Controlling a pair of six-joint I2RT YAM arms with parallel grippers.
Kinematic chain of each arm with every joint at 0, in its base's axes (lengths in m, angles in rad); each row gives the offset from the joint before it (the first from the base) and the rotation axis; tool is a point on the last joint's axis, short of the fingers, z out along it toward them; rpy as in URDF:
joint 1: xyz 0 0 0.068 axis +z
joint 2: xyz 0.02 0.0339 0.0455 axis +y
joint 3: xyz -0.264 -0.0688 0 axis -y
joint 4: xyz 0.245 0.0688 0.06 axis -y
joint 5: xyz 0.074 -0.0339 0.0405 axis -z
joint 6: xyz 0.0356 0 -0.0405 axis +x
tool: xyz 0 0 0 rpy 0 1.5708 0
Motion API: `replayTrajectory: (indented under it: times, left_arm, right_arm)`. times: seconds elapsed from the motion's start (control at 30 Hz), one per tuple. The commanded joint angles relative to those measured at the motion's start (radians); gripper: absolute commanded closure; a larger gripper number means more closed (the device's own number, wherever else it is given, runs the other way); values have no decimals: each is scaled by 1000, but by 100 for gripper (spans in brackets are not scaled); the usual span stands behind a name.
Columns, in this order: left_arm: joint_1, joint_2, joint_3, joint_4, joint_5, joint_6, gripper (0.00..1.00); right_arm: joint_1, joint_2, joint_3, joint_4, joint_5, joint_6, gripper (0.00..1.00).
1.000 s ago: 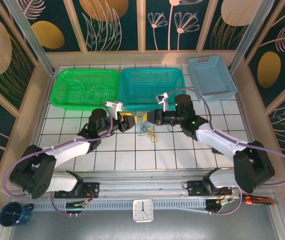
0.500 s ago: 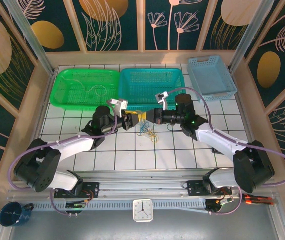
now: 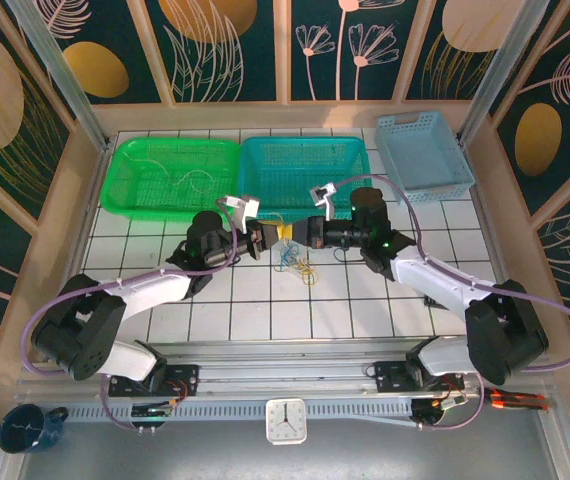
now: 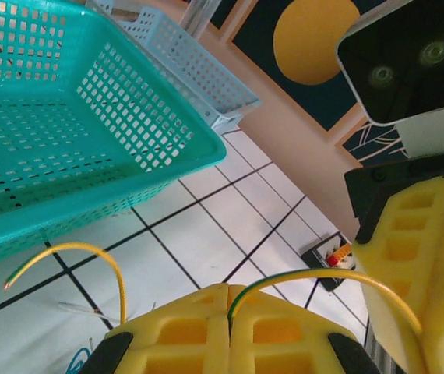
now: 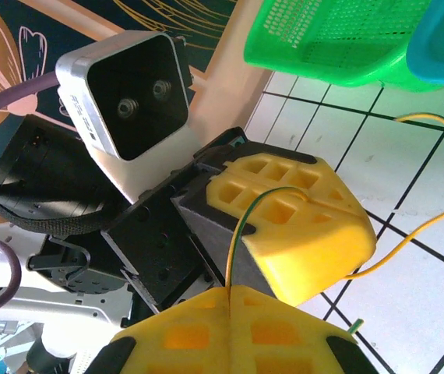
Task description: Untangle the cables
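Note:
A thin yellow-green cable (image 4: pixel 323 274) runs in a short arc between my two grippers above the tiled table. The pads of my left gripper (image 4: pixel 228 302) are shut on one part of it. My right gripper (image 5: pixel 228 300) is shut on another part, its pads pressed together. In the top view the left gripper (image 3: pixel 268 238) and right gripper (image 3: pixel 296 235) stand nearly tip to tip in front of the teal basket. A free yellow end (image 4: pixel 117 269) curls off to the left. A small tangle of blue and yellow cables (image 3: pixel 298 263) lies on the tiles just below them.
A green basket (image 3: pixel 130 190) with thin white wires (image 3: pixel 191 180) stands at the back left. The teal basket (image 3: pixel 305 170) is beside it and a light blue basket (image 3: pixel 423 155) at the back right. A clock (image 3: pixel 285 420) sits at the near edge.
The left arm has moved right until its gripper meets the right gripper, and its jaws have shut on the yellow-green cable. The right arm has hardly moved.

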Motion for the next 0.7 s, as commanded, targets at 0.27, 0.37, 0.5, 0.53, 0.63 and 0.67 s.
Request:
replayTrajectory:
  times: [0.27,0.37,0.5,0.53,0.63,0.67]
  left_arm:
    - [-5,-16,-51,165,-207,-344,100]
    - [-5,-35,-59,157,-254,-398,100]
    - [-6,-61,-52,113,-302,-468,100]
    - [-6,-65,-48,102,-309,-480,100]
    - [-6,-76,-42,79,-328,-521,100]
    - [-5,-76,-40,76,-331,-532,100]
  right_arm:
    - [-132,-141,-85,11,163,126,46]
    - [-130,-170,-125,60,197,213,42]
    - [-108,-196,-172,182,228,339,37]
    - [-96,-197,-172,197,238,354,36]
    - [-56,-187,-161,235,278,396,34]
    - [-41,-175,-158,261,283,416,34]
